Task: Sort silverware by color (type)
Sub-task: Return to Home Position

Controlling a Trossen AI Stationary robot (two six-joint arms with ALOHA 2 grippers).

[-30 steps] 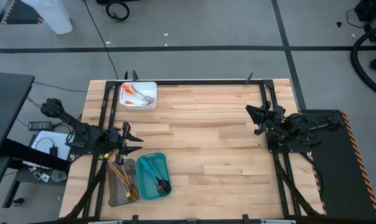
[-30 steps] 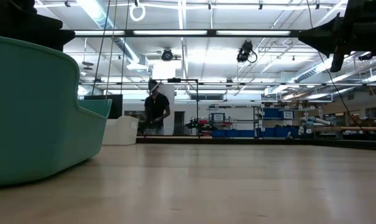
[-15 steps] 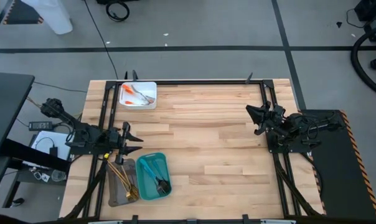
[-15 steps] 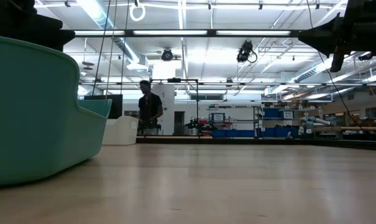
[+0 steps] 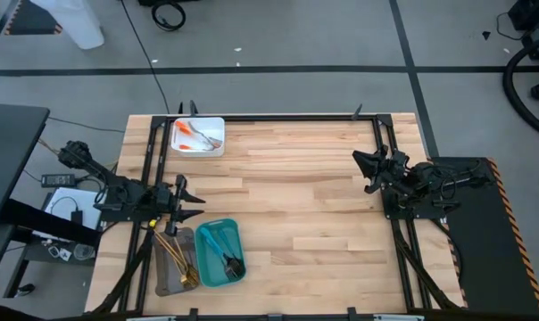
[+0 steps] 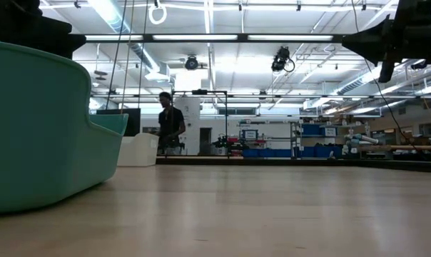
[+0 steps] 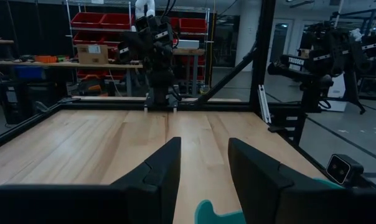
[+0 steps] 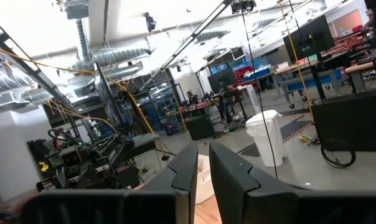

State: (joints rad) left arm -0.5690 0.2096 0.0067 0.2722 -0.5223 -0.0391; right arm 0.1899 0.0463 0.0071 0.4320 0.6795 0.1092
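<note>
Mira: Only the person (image 6: 169,127) far beyond the teal plastic tray (image 5: 223,283) has shifted a little since a second ago; both arms are as they were.

Jon: From above, then. Where does the cutlery lie?

Mira: Inside the teal tray lie teal-blue pieces (image 5: 212,241) and dark metal ones (image 5: 233,264). Just beside it, the flat grey tray (image 5: 165,287) carries the gold pieces (image 5: 177,260). Well beyond it, the white square tray (image 5: 221,143) has the orange pieces (image 5: 187,134), perhaps with a silvery one; too small to tell.

Jon: And the risk?

Mira: Near the teal tray hangs the left gripper (image 5: 191,201), spread and carrying nothing. Gold handles reach toward it. If it dipped, I think it could snag one and flip it out. Well apart from the tray, across the pale wooden tabletop (image 5: 305,223), waits the right gripper (image 5: 363,169).

Jon: Table level?

Mira: That tray's wall looms close. Bare planks run beyond it to a bright workshop with strip lights (image 6: 222,37) and blue bins (image 6: 272,151).

Jon: Left wrist?

Mira: Its dark fingers (image 7: 163,174) stand apart over a corner of the teal tray, with red storage bins (image 7: 94,22) far beyond.

Jon: Right wrist?

Mira: Those fingers (image 8: 188,168) nearly meet, only a slit between them, pinching nothing. They aim high above the tabletop, at ceiling ducts (image 8: 82,37) and a white barrel (image 8: 266,134).
</note>
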